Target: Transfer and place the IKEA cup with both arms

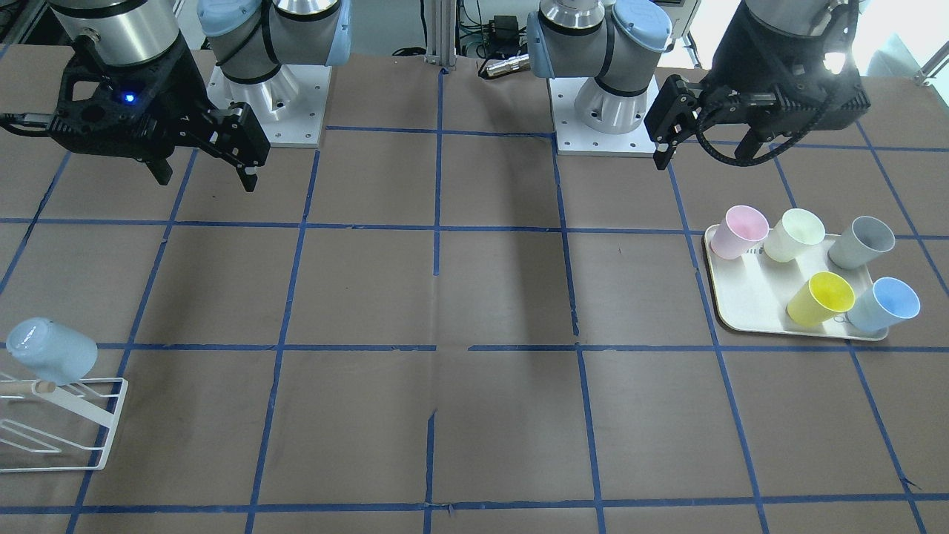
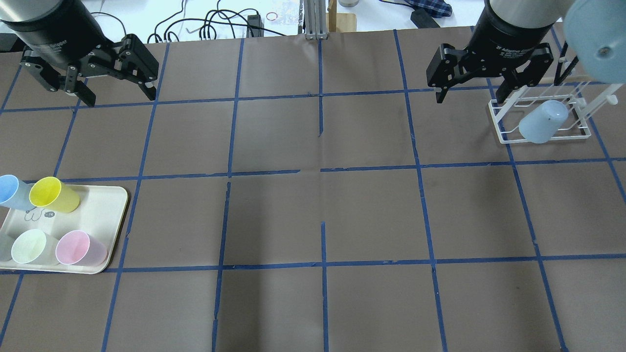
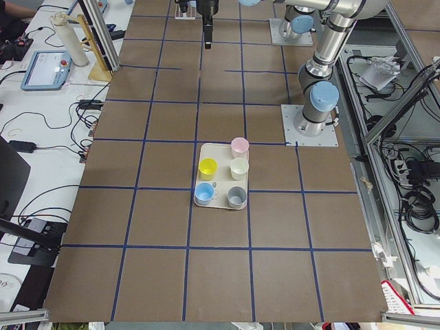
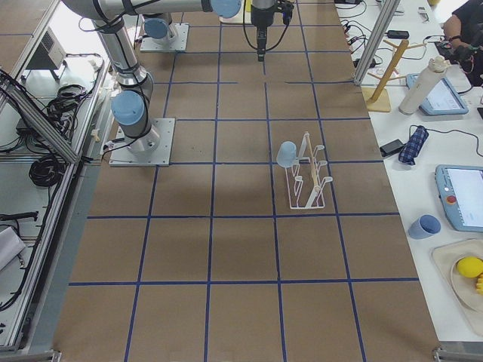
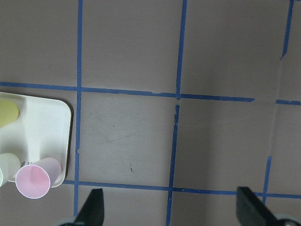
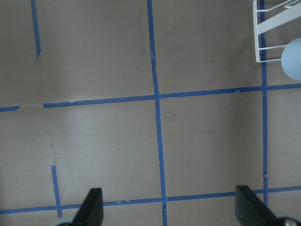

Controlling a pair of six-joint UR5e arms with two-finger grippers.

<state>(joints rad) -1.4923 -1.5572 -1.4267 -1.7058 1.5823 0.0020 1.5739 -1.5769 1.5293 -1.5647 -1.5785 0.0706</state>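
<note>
Closest to the front camera, on the robot's right, a white wire rack [image 1: 78,406] stands on the brown table [image 1: 489,297]. On it hangs the IKEA cup [image 1: 52,351], pale blue, tipped mouth-down with its bottom up, over a wooden-tipped peg [image 1: 26,386]. The peg seems to run up inside the cup, though the mouth is hidden. The cup is apart from both grippers.

The right gripper [image 2: 469,98] hangs above the table just beside the rack, on the side toward the table's middle. Its jaws are spread wide and hold nothing. Its wrist camera shows the fingertips [image 6: 92,207] far apart with bare table and blue tape [image 1: 371,225] between them, and the rack's corner and the cup at the upper right edge.

The left gripper [image 2: 121,98] hangs above the table's other side, likewise gaping wide and empty. Its wrist camera catches a corner of the tray [image 1: 749,297] at the left edge.

That cream tray lies flat on the robot's left, well apart from the rack. Five cups stand upright on it. A pink cup [image 1: 738,231], a cream cup [image 1: 793,235] and a grey cup [image 1: 860,242] form the row nearer the robot. A yellow cup [image 1: 819,298] and a blue cup [image 1: 882,304] stand side by side in the farther row.
</note>
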